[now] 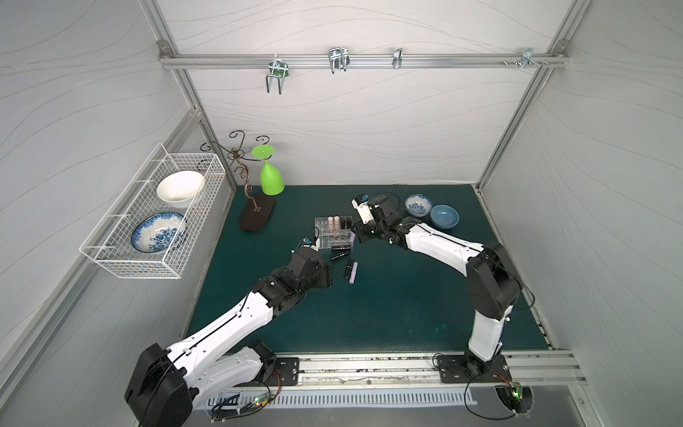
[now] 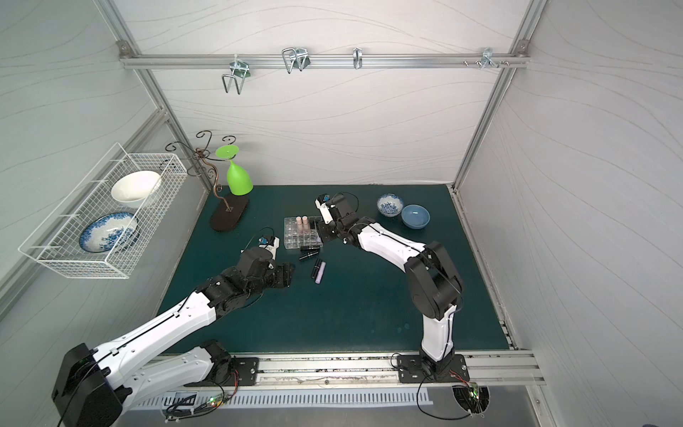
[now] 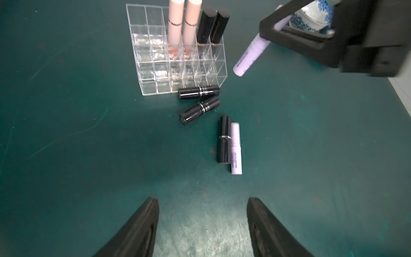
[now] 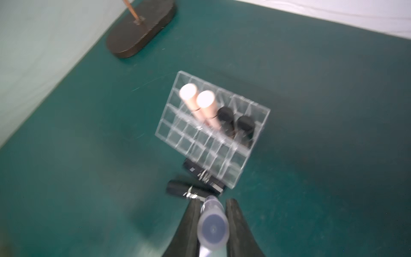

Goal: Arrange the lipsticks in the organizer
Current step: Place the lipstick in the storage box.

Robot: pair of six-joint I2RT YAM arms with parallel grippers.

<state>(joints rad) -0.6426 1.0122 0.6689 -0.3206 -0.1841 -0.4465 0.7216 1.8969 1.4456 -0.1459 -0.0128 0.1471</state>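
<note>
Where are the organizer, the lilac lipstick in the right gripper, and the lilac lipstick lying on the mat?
organizer (image 3: 153,88): left wrist view, clear outer wall by empty cells.
held lilac lipstick (image 3: 249,56): left wrist view, middle of its tube.
lying lilac lipstick (image 3: 236,149): left wrist view, middle of its tube.

Clear plastic, glossy tubes, a matt mat in front of you.
Your organizer (image 3: 144,66) is clear, hard, shiny plastic, and it sits on a matt green mat (image 3: 66,133) scuffed with pale scratches. Your black lipsticks (image 3: 198,92) are glossy with bright metallic bands. Each lilac lipstick (image 3: 249,55) and the pink lipsticks (image 3: 175,22) look like smooth satin plastic.
</note>
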